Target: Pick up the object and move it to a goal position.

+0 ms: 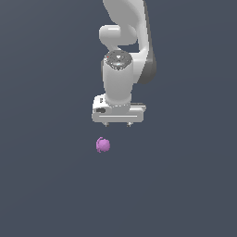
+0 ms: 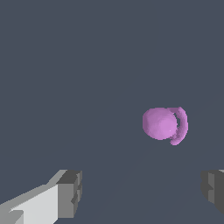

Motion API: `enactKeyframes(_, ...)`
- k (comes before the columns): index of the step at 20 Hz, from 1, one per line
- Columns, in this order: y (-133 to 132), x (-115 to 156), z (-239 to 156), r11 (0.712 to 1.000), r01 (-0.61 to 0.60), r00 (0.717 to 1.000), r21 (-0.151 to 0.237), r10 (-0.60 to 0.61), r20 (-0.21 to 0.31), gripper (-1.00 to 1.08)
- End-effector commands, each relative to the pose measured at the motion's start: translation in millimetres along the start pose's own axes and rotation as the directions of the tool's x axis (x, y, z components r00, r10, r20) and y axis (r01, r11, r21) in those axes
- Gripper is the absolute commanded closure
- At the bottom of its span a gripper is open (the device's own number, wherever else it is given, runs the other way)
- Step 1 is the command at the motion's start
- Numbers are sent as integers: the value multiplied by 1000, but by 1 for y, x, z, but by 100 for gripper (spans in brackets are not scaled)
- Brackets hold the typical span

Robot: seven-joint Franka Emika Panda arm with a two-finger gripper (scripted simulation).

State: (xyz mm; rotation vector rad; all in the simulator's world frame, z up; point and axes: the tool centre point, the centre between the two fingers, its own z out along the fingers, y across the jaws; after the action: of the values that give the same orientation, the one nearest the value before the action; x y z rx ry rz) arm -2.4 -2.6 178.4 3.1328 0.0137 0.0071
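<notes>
Across a flat, dark grey floor (image 1: 46, 185) that fills both views, the white arm (image 1: 127, 41) is the biggest thing, coming down from the top of the exterior view and ending in a broad wrist block. Below that block sits the gripper (image 1: 117, 124), pointing straight down, with only the two short tips of its fingers (image 1: 106, 124) showing under the bar. The tips stand wide apart and there is nothing between them; the wrist view agrees, with one grey pad (image 2: 70, 192) at one edge, the other at the far edge, and bare floor in the gap.

The smallest thing is the object (image 1: 102, 145), a pink-purple blob with a thin curved loop on one side, much like a tiny cup with a handle (image 2: 181, 127). It appears to rest on the floor, below the gripper and slightly toward the exterior view's left, closer to the finger on that side than to the midpoint. In the wrist view the object (image 2: 162, 124) lies ahead of the line joining the two pads and is not yet between them.

The body is roundish, so no long axis matters much; the handle is the only part that sticks out. The next move probably calls for a small sideways shift to centre the open fingers over it before lowering.
</notes>
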Motion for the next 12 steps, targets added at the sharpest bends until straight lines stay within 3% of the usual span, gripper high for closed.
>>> enactKeyframes(1, 0, 0, 0, 1000, 0, 1000, 0, 0, 0, -92)
enactKeyframes(12, -2, 5, -20, 1000, 24, 999, 13, -23, -36, -92)
